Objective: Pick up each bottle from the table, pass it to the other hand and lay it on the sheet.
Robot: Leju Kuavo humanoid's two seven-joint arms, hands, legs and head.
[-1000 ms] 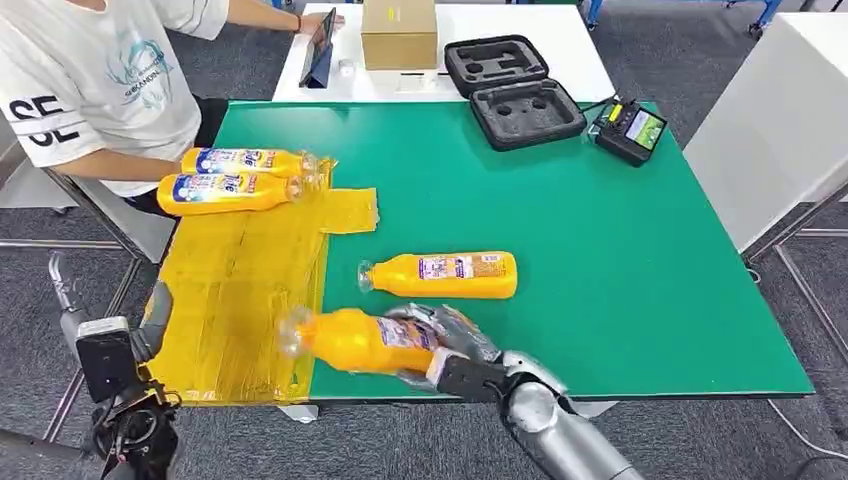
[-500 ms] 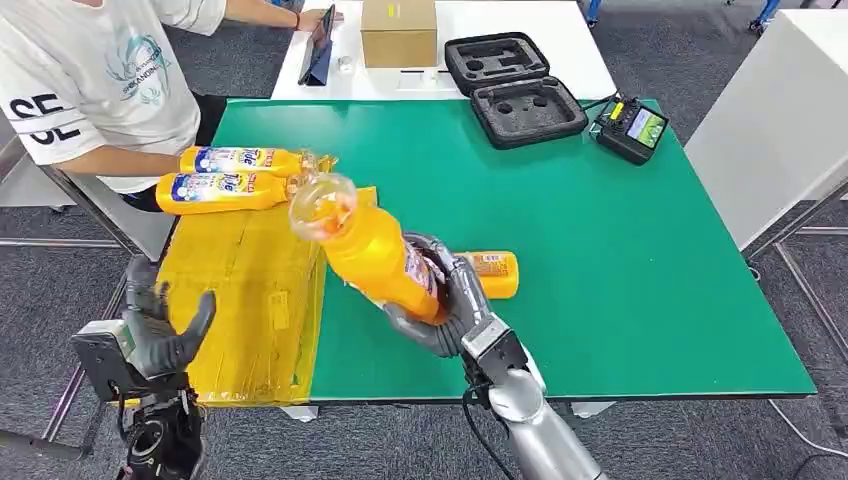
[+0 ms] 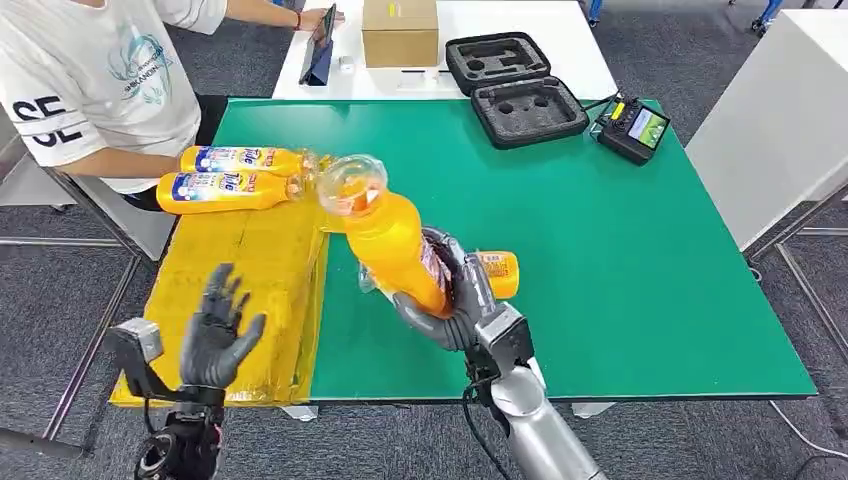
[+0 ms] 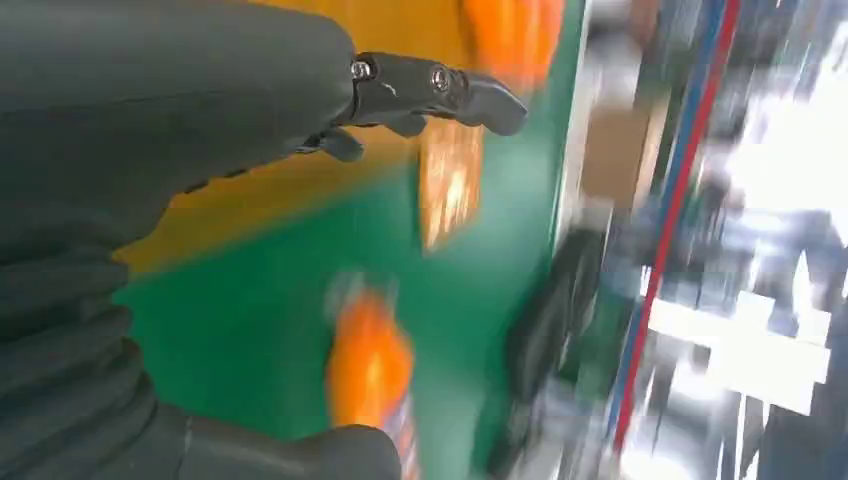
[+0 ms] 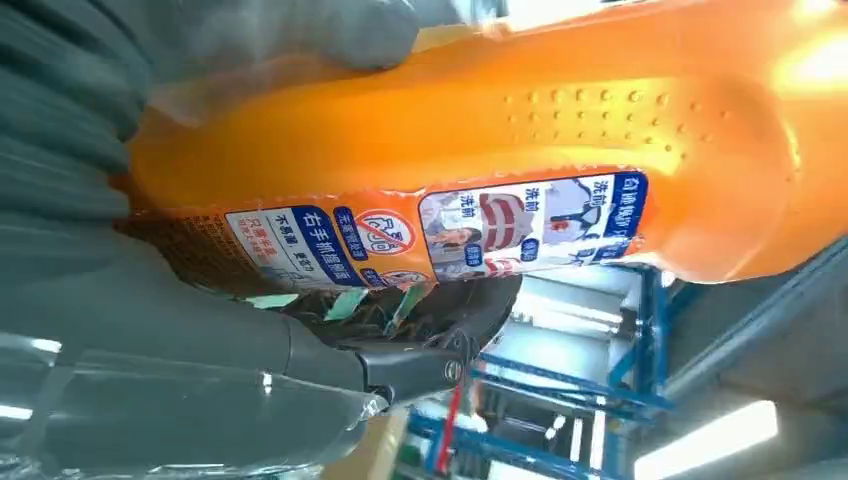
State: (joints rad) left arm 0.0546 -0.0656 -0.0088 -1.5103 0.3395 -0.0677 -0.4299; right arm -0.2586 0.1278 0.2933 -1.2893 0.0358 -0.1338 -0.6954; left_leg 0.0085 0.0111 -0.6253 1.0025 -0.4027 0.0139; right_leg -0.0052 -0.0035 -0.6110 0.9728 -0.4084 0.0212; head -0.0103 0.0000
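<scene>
My right hand (image 3: 455,305) grips an orange bottle (image 3: 385,240) around its lower body and holds it up above the green table (image 3: 620,260), neck tilted up toward the far left. Close up, the bottle's label (image 5: 440,235) lies against the dark fingers (image 5: 420,345). A second orange bottle (image 3: 495,272) lies on the table, mostly hidden behind the hand. Two more bottles (image 3: 235,160) (image 3: 225,191) lie side by side on the yellow sheet (image 3: 245,285) at its far end. My left hand (image 3: 215,335) hovers open over the sheet's near edge, fingers (image 4: 440,85) spread.
A person in a white shirt (image 3: 95,85) sits at the table's far left corner, close to the sheet. A black foam case (image 3: 515,90), a handheld controller (image 3: 630,128) and a cardboard box (image 3: 400,32) stand at the back. A white table (image 3: 780,120) is on the right.
My right hand has lifted the bottle off the table and swung it upright. My left hand has moved sideways and a little lower, still open, over the sheet.
</scene>
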